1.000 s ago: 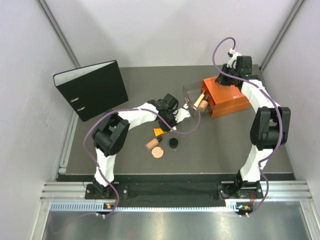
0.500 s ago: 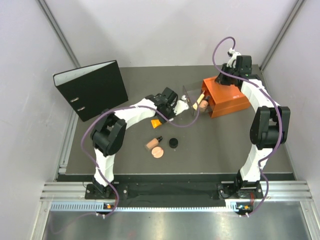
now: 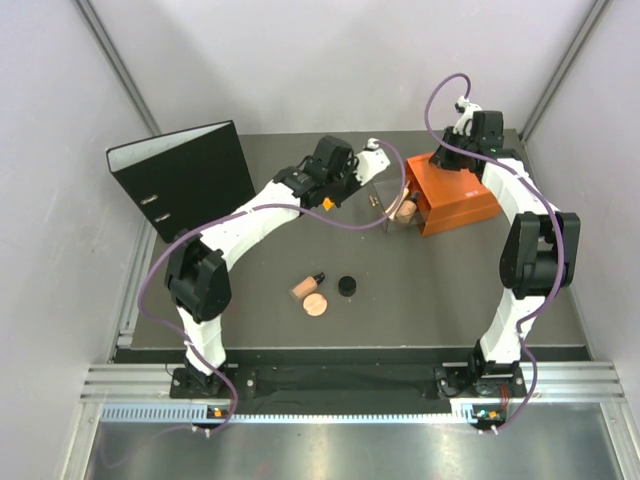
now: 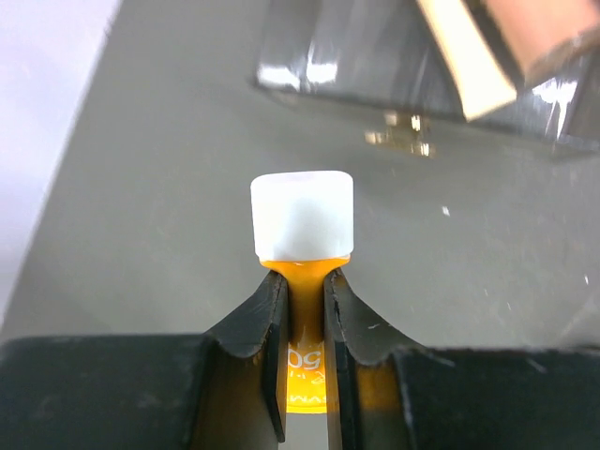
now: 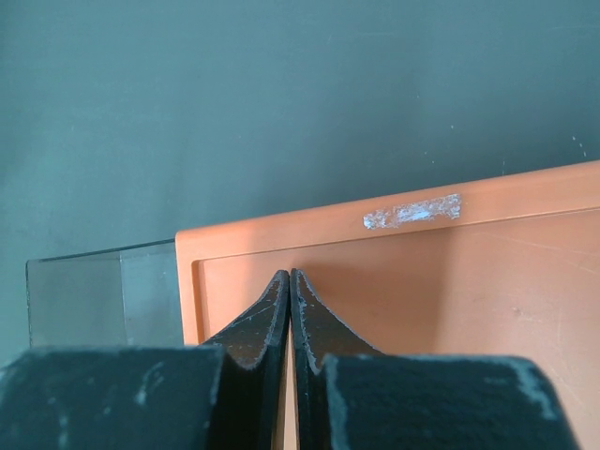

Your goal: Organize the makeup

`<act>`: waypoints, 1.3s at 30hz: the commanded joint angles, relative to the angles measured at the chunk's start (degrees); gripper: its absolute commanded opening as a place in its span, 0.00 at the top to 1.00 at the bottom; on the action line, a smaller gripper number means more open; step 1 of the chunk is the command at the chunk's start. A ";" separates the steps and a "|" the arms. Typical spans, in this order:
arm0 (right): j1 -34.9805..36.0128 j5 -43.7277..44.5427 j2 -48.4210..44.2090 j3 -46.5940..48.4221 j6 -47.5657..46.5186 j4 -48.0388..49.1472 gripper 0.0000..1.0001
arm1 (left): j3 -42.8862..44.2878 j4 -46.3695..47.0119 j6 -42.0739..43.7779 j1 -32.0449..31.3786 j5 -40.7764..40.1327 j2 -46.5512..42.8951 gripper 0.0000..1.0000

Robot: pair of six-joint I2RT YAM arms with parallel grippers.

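Orange tube (image 4: 302, 220) now lifted by left pincer (image 4: 305, 281).

A robotics lab test cell: the dark grey table (image 3: 450, 290) is boxed in by blank pale wall panels (image 3: 330, 60) behind it and on both sides. An aluminium rail frame (image 3: 130, 385) runs along its near edge, with the left arm (image 3: 250, 215) and right arm (image 3: 520, 200) bolted there — purple cables (image 3: 440, 95) loop loose above the table. A black ring binder (image 3: 185, 180) stands at its far left corner.
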 commanded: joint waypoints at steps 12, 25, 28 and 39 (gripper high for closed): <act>-0.49 2.39 5.53 -3.51 -1.45 -12.08 1.00 | 5.40 19.02 11.03 -6.43 1.44 3.58 1.00; -0.49 2.39 5.35 -4.04 -1.36 -11.82 1.00 | 8.48 30.18 5.67 -10.30 3.46 10.00 1.00; -0.49 2.39 5.35 -4.13 -1.45 -11.73 1.00 | 7.95 31.41 5.49 -10.48 5.13 10.44 1.00; -0.40 2.39 5.27 -4.39 -1.45 -11.64 1.00 | 3.74 33.70 7.07 -10.57 -3.47 10.71 0.18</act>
